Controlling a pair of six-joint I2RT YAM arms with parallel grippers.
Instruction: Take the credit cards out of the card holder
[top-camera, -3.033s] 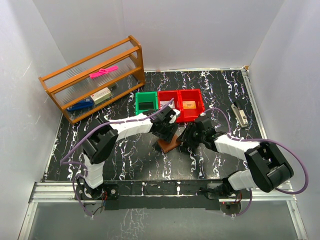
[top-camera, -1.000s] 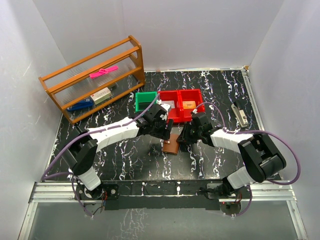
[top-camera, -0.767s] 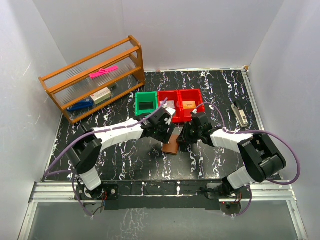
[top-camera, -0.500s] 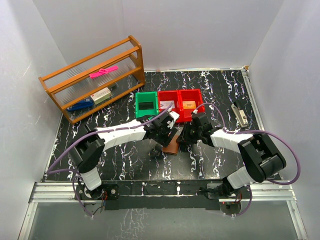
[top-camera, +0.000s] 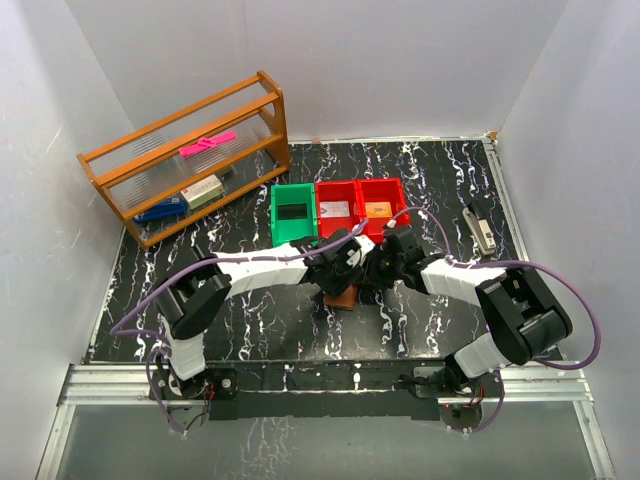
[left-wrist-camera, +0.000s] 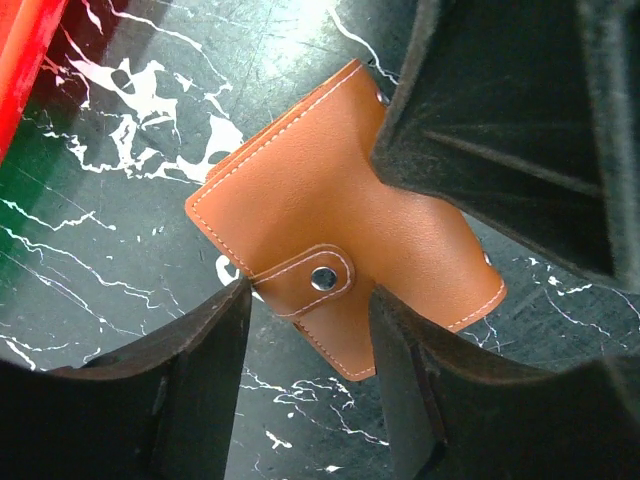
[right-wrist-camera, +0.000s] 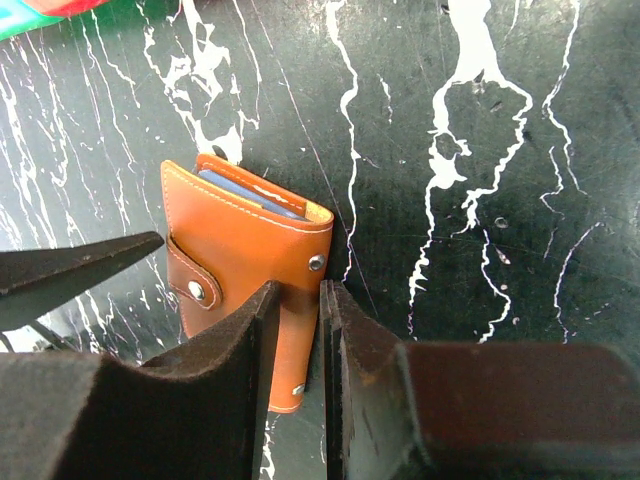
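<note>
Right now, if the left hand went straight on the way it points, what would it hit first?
The brown card holder. The left hand points straight at it, its fingers either side of the snap strap, though how close is unclear.

You are looking down into a robotics lab test cell. Plain white panels box in a black, white-veined tabletop on three sides. Along the bottom edge of the frame, an aluminium rail carries two robot arms trailing purple cables. A wooden rack stands at upper left, and a green bin and red bins sit at centre.
</note>
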